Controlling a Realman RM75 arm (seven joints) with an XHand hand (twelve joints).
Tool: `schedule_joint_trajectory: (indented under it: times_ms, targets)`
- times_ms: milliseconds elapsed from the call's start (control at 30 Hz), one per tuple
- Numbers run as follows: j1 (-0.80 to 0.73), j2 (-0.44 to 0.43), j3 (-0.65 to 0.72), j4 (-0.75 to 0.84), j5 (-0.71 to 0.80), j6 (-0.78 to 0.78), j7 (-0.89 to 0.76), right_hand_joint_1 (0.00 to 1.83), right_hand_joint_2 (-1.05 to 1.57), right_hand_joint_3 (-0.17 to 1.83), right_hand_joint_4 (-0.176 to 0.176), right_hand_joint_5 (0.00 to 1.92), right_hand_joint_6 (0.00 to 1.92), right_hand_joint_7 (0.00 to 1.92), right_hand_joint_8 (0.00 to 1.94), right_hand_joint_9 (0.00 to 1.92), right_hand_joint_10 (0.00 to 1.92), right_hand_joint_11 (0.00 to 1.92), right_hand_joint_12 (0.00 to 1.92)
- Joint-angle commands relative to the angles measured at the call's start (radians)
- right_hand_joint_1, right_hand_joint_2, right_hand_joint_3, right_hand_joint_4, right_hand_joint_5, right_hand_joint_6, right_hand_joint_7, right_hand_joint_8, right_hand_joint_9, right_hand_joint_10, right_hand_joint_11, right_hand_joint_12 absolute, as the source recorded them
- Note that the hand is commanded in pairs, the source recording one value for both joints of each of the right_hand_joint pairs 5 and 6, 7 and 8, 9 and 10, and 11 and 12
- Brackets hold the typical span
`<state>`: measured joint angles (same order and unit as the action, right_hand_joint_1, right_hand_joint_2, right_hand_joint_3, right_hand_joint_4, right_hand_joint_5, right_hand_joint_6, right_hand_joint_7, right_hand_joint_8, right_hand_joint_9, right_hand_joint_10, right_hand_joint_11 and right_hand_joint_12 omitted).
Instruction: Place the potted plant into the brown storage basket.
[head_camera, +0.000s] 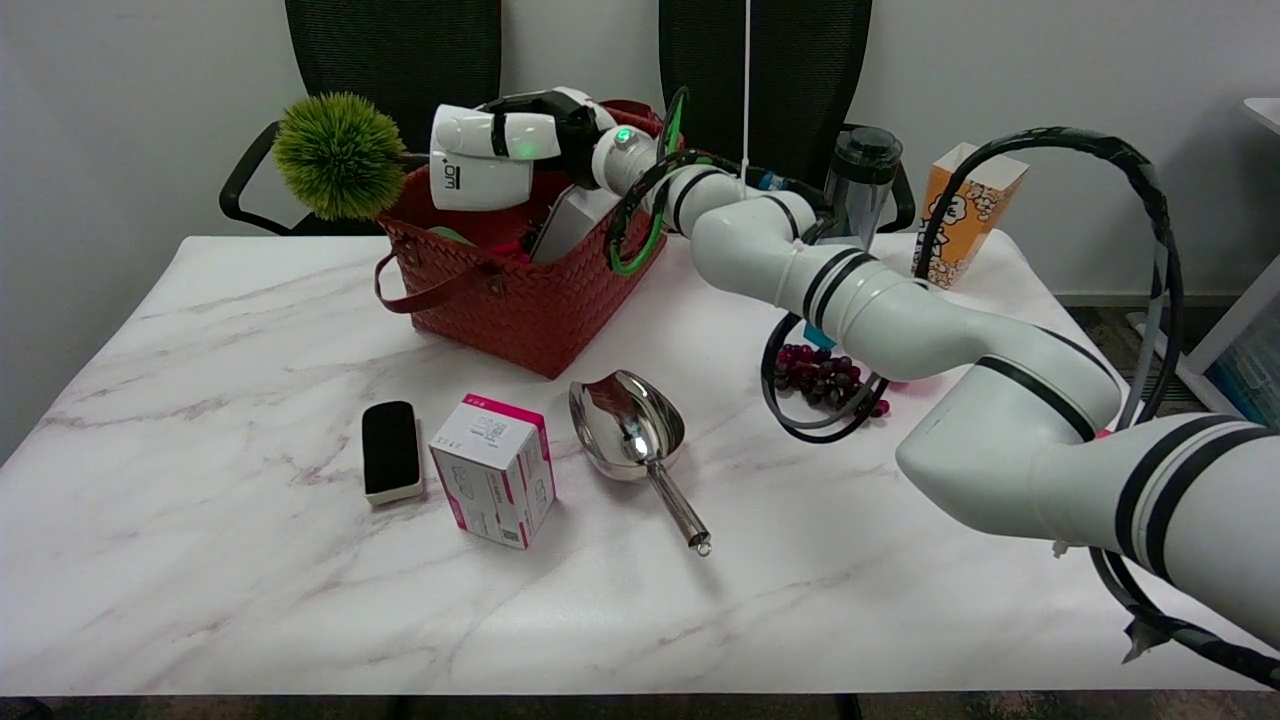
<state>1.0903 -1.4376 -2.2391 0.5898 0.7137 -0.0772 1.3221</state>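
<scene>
We see our right hand over the basket near the tabletop's far edge; it grips the potted plant. The green ball of the plant sticks out past the basket's left rim.

Office room set up as a robot test bench

Two black mesh office chairs stand behind a white marble-pattern table, against a plain grey wall — office furniture. A white robot arm trailing black cables reaches over an odd mix of props — a popcorn box, a metal scoop, a woven basket.
</scene>
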Motion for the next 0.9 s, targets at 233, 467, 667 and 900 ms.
schedule_joint_trajectory:
  times_ms: [233,467,667,900]
  targets:
    - [0.026,-0.018,0.009,-0.06,-0.002,0.034,-0.006,1.13,0.8,0.66,0.0,0.8,0.8,1.2,1.2,1.02,1.02,0.68,0.68]
    - [0.089,-0.057,0.012,-0.129,-0.005,0.042,-0.045,1.12,0.82,0.66,0.0,0.81,0.81,1.21,1.21,1.02,1.02,0.68,0.68]
    - [0.101,-0.068,0.013,-0.136,-0.001,0.045,-0.052,1.11,0.83,0.66,0.0,0.81,0.81,1.21,1.21,1.02,1.02,0.67,0.67]
    - [0.104,-0.075,0.013,-0.127,-0.001,0.045,-0.052,1.11,0.85,0.65,0.0,0.81,0.81,1.21,1.21,1.02,1.02,0.67,0.67]
